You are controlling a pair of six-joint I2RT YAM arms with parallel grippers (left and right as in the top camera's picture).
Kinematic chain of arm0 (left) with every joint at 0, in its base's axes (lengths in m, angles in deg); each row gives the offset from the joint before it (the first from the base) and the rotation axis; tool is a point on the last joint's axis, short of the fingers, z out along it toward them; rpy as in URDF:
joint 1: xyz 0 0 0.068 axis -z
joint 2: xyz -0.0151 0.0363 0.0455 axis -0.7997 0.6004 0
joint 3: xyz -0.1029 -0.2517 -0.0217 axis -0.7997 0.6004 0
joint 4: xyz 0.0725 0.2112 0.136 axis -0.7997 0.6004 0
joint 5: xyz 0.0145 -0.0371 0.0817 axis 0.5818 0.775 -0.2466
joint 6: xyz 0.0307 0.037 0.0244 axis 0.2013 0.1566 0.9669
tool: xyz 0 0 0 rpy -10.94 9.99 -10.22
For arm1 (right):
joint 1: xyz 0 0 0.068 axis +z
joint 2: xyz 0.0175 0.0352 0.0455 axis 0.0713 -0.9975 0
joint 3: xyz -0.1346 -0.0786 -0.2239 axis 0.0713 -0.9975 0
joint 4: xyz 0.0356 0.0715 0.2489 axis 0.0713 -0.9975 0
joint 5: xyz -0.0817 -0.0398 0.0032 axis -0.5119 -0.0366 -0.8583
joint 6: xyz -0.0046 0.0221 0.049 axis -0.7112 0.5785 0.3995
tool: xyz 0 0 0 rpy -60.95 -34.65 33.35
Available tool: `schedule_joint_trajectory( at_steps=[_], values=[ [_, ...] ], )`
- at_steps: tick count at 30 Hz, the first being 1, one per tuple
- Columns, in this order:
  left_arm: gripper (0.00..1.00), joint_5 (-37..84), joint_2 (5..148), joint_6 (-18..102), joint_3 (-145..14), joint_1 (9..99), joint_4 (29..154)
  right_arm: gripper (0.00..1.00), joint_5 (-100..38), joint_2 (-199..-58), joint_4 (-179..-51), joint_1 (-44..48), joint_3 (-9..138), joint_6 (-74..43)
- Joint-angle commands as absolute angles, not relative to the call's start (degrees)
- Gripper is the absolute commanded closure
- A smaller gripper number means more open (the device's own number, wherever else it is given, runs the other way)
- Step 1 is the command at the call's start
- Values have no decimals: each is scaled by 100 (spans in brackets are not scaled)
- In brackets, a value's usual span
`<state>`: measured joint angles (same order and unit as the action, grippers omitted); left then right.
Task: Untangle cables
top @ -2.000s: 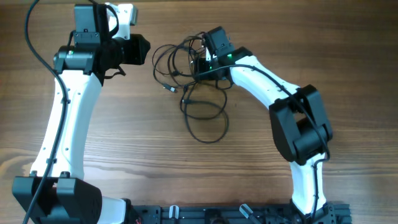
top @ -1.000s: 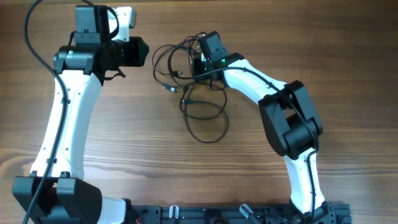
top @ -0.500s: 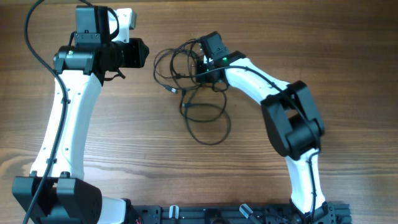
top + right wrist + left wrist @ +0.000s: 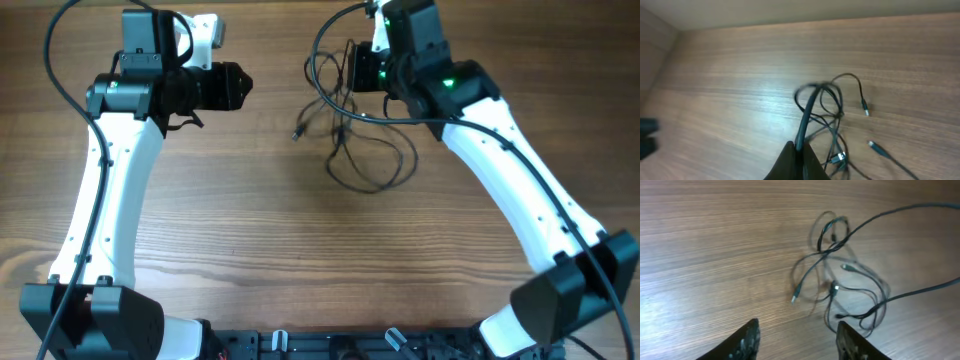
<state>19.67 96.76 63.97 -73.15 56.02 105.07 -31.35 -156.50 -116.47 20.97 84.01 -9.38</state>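
Observation:
The cables (image 4: 372, 150) are thin black wires in a loose tangle at the table's far middle, with one plug tip lying out to the left. My right gripper (image 4: 354, 72) is shut on a strand at the tangle's top and holds it off the wood. The right wrist view shows the black fingers (image 4: 790, 161) pinched on that strand, with the cables (image 4: 827, 102) hanging loosely beyond them. My left gripper (image 4: 236, 88) points right, left of the tangle and apart from it. In the left wrist view its jaws (image 4: 797, 342) stand open and empty, with the cables (image 4: 835, 277) ahead.
The left arm's thick black lead (image 4: 62, 70) arcs over the table's far left. The right arm (image 4: 520, 200) slants across the right side to its base at the front. The table's far edge (image 4: 805, 24) meets a wall just behind the tangle.
My right gripper has closed on a strand and pulled up, dragging the whole tangle with it. The left jaws have opened wider; that arm stayed put.

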Motion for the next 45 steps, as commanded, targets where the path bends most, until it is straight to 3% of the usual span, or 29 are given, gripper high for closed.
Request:
schedule_joint_trajectory(
  at_steps=[1, 16, 32, 34, 37, 45],
  values=[
    [47, 2774, 9923, 6795, -7387, 5652, 10424, 95, -2665, -15164, -11630, 2117, 8439, -1028],
    [48, 3235, 11049, 6902, -7387, 6544, 9629, 95, -3021, -13873, -11824, 2117, 8793, -1032],
    [45, 3259, 11799, 6920, -7382, 7292, 8999, 95, -3264, -13693, -12340, 2115, 8795, -1159],
    [57, 3257, 11797, 6918, -7382, 7351, 8975, 95, -3415, -13696, -12384, 2115, 8795, -1159],
    [96, 3254, 11799, 6915, -7382, 7351, 9021, 96, -3463, -13693, -12410, 2115, 8795, -1159],
    [96, 3206, 11799, 6918, -7382, 7351, 9067, 95, -3463, -13696, -12406, 2115, 8795, -1157]
  ],
)
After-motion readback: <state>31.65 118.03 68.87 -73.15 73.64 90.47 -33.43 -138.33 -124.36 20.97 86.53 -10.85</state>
